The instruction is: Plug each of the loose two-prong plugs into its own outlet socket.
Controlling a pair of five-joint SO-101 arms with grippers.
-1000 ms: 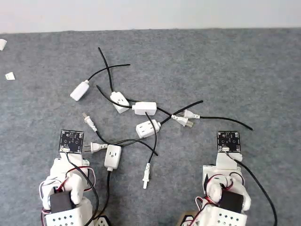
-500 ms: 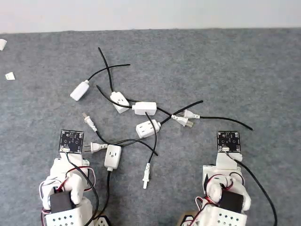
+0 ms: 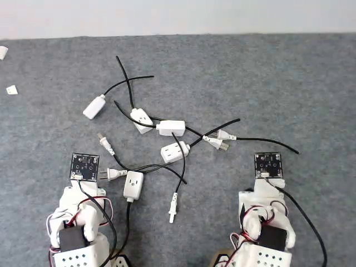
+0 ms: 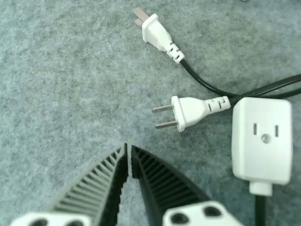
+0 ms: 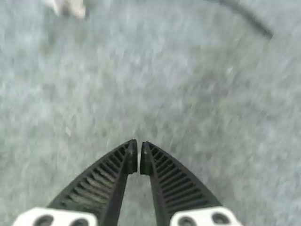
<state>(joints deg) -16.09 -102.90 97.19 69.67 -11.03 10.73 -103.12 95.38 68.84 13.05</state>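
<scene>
Down by the arm-side edge of the table [image 3: 311, 78], left gripper [image 4: 129, 149] and right gripper [image 5: 139, 145] sit clenched, empty — a plug [image 4: 190, 110] lies just beside an outlet socket [image 4: 262, 136].

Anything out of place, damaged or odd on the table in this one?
Nothing looks damaged. The black cords cross over one another in a loose tangle in the middle, which may make single plugs harder to lift free. Two small white scraps lie apart from the cords at the far left of the high view.

A plug [image 4: 188, 110] is lying just ahead of the left gripper's fingers [image 4: 110, 176], a socket [image 4: 262, 140] beside it, a second plug [image 4: 157, 33] farther out.
</scene>
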